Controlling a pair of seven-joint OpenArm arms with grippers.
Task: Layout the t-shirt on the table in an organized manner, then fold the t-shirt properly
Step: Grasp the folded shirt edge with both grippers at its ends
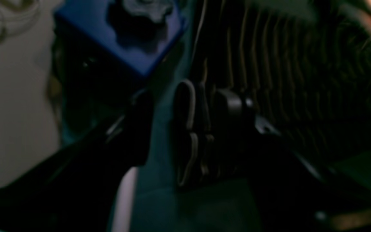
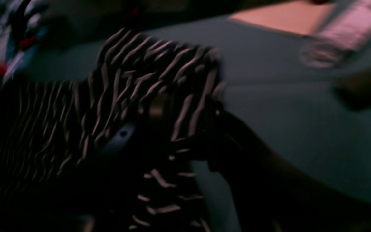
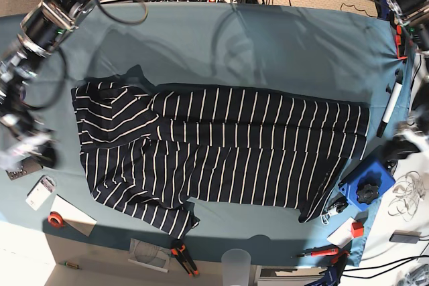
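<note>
While the t-shirt (image 3: 221, 149) lies lengthwise between both arms, the left gripper (image 1: 169, 135) and right gripper (image 2: 159, 135) each hang part open, clear of the striped cloth

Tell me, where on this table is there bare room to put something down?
The widest bare stretch of the table is the far strip between the t-shirt and the cables behind. A narrower strip runs along the near edge by the clear cup. The end around the blue block and marker is crowded.

A teal-covered table (image 3: 268, 38) is spread with a striped t-shirt (image 3: 221, 152); a blue block (image 3: 369, 182) and marker (image 3: 389, 108) are set near its edge.
</note>
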